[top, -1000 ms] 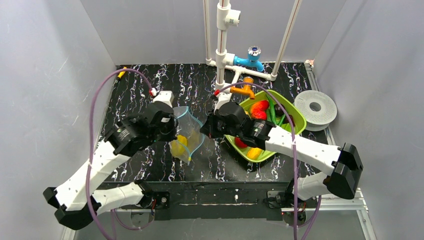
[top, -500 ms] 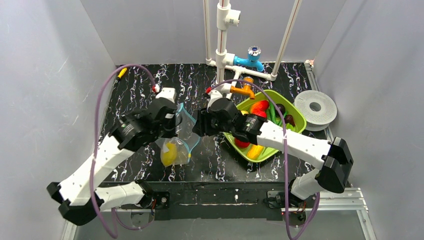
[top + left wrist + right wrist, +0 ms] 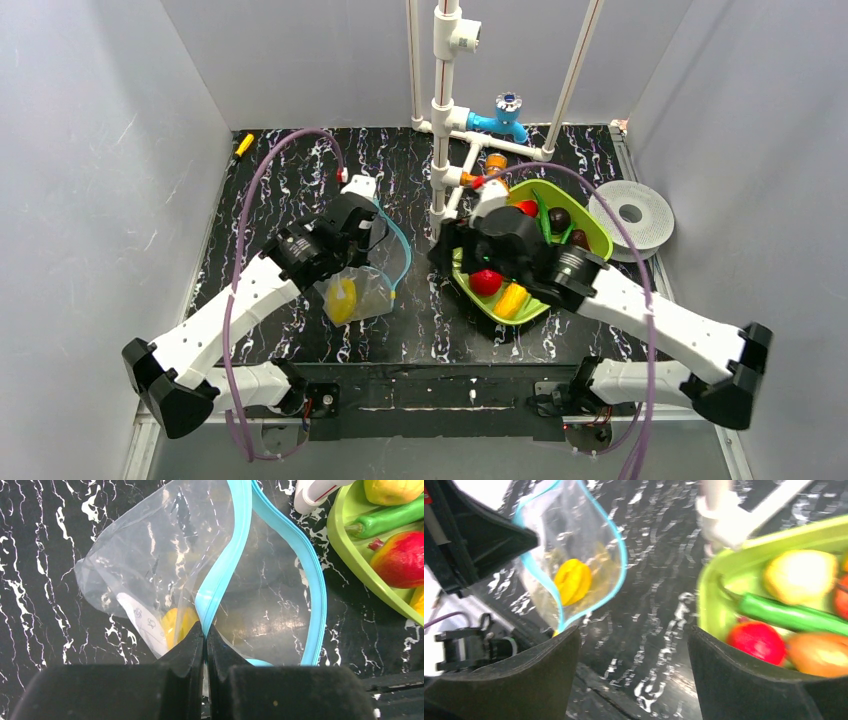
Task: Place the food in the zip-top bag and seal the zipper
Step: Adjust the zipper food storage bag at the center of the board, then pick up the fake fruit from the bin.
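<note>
The clear zip-top bag [image 3: 365,290] hangs open over the black table with one yellow piece of food [image 3: 341,298] inside. My left gripper [image 3: 205,630] is shut on one side of its light-blue zipper [image 3: 226,562] and holds the bag up. The other zipper side [image 3: 312,580] bows outward, free. My right gripper [image 3: 633,635] is open and empty, between the bag [image 3: 574,540] and the lime-green tray [image 3: 706,600]. The tray holds more food: a green vegetable [image 3: 794,615], a red fruit [image 3: 757,641], a yellow one [image 3: 799,575].
A white pipe frame with a blue valve [image 3: 507,108] and an orange fitting [image 3: 495,160] stands just behind the tray [image 3: 596,240]. A white round disc [image 3: 630,215] lies at the right edge. A small yellow object [image 3: 243,144] sits at the back left.
My right gripper opened and swung right, away from the bag's mouth to the tray. My left gripper moved down and slightly back with the zipper; the bag swung down to the left.
</note>
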You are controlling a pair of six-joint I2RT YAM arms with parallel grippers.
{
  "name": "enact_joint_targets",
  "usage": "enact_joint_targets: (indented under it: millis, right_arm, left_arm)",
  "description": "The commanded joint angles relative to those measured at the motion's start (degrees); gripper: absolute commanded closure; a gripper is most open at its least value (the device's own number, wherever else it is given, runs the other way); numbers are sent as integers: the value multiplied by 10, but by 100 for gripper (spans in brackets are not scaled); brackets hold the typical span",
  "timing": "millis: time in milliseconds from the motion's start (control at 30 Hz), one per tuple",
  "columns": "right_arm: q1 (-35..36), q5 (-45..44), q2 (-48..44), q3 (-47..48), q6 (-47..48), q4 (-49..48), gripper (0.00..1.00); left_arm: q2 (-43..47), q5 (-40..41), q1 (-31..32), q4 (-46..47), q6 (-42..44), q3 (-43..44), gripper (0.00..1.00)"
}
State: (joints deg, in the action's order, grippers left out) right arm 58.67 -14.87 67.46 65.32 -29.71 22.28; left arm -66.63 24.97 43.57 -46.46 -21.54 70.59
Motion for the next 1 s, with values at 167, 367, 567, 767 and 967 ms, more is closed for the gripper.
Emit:
enact_joint_targets:
  millis: [167,367,567,767,967]
  right_arm:
    - [-49,-221,-188,-142,-96,111,2]
    - [-186,-76,-161,-187,-140,99,2]
    - [-256,-69,-50,-106,-87,157,2]
    - [-327,-12,-19,-134,-68,38,2]
    - [-395,100,30,-143,-54,-23,2]
  left_arm:
    - [35,20,-10,91,56,-75,100]
    - [48,13,-11,95,56,-101,100]
    - [34,-1,-11,105,72,-83,100]
    - [-13,-37,-11,84,97,-8,100]
    - [7,-50,-11,87,104,-42,100]
